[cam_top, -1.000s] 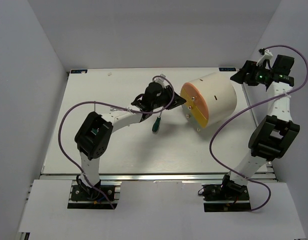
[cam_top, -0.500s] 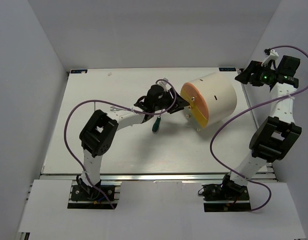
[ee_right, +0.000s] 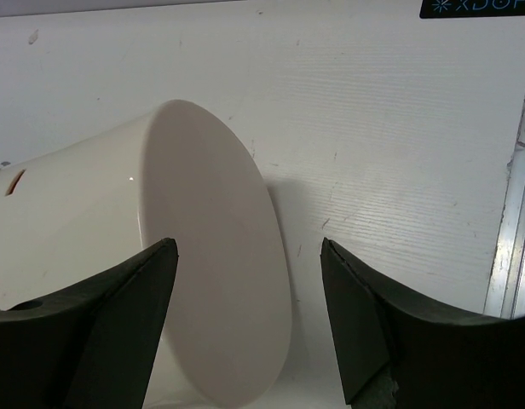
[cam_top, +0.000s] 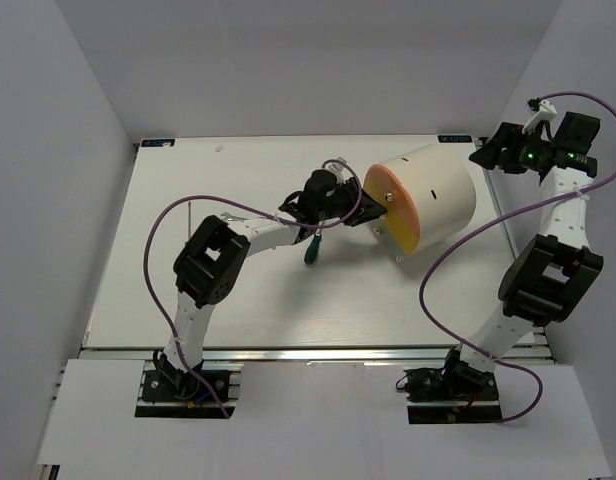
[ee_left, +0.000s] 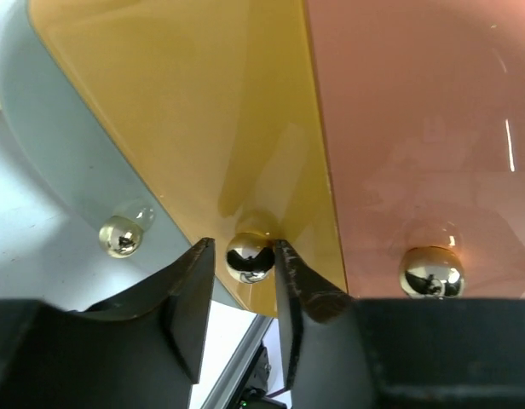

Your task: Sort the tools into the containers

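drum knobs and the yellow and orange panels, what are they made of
Knobs: probably polished brass-coloured metal, or plated plastic; they mirror the surroundings. Yellow panel and orange panel: likely glossy translucent plastic with soft reflections. Drum wall: matte cream, plastic perhaps.
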`<state>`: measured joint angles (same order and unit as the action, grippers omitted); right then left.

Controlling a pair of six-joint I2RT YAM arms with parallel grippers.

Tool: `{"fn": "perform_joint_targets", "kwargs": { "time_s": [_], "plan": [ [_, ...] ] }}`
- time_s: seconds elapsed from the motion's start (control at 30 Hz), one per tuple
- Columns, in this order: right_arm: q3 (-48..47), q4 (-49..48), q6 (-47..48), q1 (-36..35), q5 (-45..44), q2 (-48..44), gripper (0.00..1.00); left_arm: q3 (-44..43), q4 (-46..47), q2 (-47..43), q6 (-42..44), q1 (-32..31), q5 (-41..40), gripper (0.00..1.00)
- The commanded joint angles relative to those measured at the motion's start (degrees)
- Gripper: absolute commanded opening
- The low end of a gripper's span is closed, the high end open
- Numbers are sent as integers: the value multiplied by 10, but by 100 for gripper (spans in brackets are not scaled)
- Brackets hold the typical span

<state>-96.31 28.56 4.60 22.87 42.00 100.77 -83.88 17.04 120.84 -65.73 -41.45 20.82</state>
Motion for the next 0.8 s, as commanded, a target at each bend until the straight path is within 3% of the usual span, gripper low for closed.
{"fn": "perform_joint_targets", "kwargs": {
  "time_s": [0.0,0.27,0.77],
  "plan": [
    [11,-9,8,2,7,-31,74,-22,19,-2,-5,-7,6,41],
    [16,-10,6,2,0,-32,74,16,36,-26,-16,-6,0,20],
    [17,-12,10,7,-12,-32,74,118,31,-122,0,20,-3,16]
  ]
}}
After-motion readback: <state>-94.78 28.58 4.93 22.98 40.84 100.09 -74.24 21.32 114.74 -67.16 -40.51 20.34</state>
